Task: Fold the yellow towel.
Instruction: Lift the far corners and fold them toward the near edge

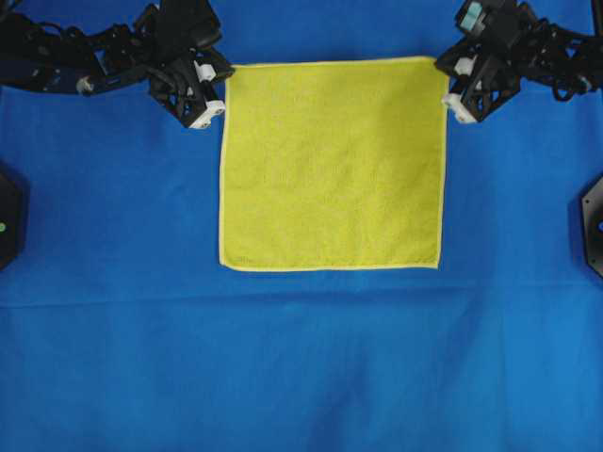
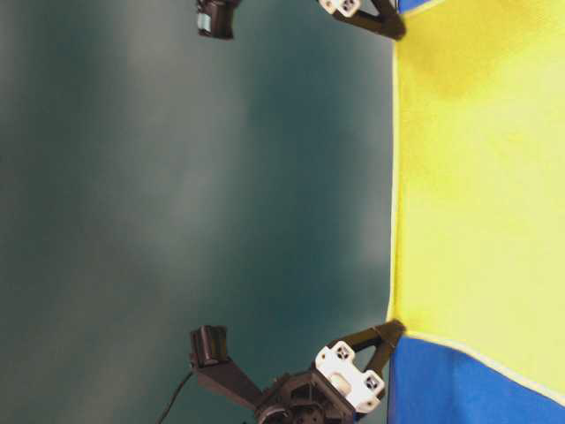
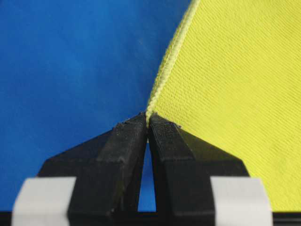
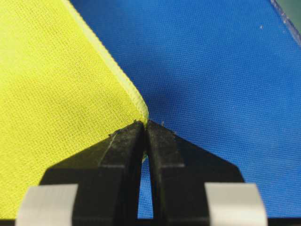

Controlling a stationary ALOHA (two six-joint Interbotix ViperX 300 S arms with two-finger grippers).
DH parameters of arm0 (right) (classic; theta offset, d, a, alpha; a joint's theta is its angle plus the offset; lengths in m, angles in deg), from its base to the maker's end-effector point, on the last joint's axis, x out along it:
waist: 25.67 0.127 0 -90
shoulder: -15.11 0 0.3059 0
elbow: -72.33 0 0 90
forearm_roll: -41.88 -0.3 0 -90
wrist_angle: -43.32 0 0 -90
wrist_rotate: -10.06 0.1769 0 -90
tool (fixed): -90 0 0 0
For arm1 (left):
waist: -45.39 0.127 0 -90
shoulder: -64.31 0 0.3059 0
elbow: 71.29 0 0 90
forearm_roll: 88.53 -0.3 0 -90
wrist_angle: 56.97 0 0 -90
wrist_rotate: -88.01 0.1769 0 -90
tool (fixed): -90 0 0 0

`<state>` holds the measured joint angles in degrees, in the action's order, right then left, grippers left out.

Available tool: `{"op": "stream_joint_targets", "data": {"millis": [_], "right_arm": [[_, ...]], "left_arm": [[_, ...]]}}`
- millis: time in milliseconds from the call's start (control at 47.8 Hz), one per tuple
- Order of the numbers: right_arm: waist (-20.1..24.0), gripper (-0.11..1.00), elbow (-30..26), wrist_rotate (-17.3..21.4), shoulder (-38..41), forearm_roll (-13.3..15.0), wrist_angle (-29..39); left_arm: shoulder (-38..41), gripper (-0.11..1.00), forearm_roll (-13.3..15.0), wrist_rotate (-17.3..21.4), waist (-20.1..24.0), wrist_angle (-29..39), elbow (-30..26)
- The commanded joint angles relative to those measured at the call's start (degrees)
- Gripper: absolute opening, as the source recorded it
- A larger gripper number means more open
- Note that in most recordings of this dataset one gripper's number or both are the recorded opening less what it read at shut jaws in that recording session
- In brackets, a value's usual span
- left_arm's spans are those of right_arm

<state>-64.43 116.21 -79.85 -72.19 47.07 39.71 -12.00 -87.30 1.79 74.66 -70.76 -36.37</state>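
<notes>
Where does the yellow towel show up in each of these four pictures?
Overhead: yellow towel lies flat, upper centre, on the blue cloth.
Table-level: towel fills the right side.
Left wrist: towel upper right, its corner pinched by the left gripper.
Right wrist: towel left, its corner pinched by the right gripper.
Shared landmark: the pale hem.

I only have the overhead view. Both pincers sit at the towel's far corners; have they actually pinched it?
Observer: Yes on the left. The left wrist view shows the left pincer shut on the hem at the corner of the yellow towel.
Operator: And the right?
Observer: The right pincer is shut on its corner too.
Operator: Is the edge lifted?
Observer: In the table-level view, both corners sit between fingertips; lift cannot be judged.
</notes>
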Motion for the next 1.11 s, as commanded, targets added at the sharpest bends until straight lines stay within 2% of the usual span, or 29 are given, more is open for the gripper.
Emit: {"op": "stream_joint_targets", "data": {"millis": [0,105,251,481,649,753,921,1088], "right_arm": [[0.5,0.03,0.1,0.1,-2.0,-0.2,-0.1],[2.2,0.03,0.4,1.0,-3.3,-0.4,0.7],[6.9,0.03,1.1,3.3,-6.3,-0.5,3.8],[17.9,0.03,4.1,10.3,-10.9,-0.6,8.9],[27.2,0.03,5.5,16.7,-12.0,-0.6,11.0],[31.7,0.03,5.8,20.3,-12.0,-0.6,12.1],[36.0,0.03,6.2,22.9,-12.0,-0.6,12.0],[37.4,0.03,6.6,23.6,-11.7,-0.6,12.0]], "left_arm": [[-1.8,0.02,0.0,0.0,-1.0,-0.1,0.1],[-2.1,0.02,0.0,-0.2,-2.2,0.0,0.6],[-4.0,0.02,0.0,-1.0,-6.2,1.7,1.7],[-7.7,0.02,0.1,-1.8,-16.7,6.9,2.7],[-8.0,0.02,0.1,-4.8,-24.5,9.3,2.9],[-8.0,0.02,0.1,-6.2,-27.9,9.5,3.3],[-8.0,0.02,0.1,-7.2,-32.0,9.5,4.4],[-7.7,0.02,0.1,-7.9,-34.4,8.5,5.4]]}}
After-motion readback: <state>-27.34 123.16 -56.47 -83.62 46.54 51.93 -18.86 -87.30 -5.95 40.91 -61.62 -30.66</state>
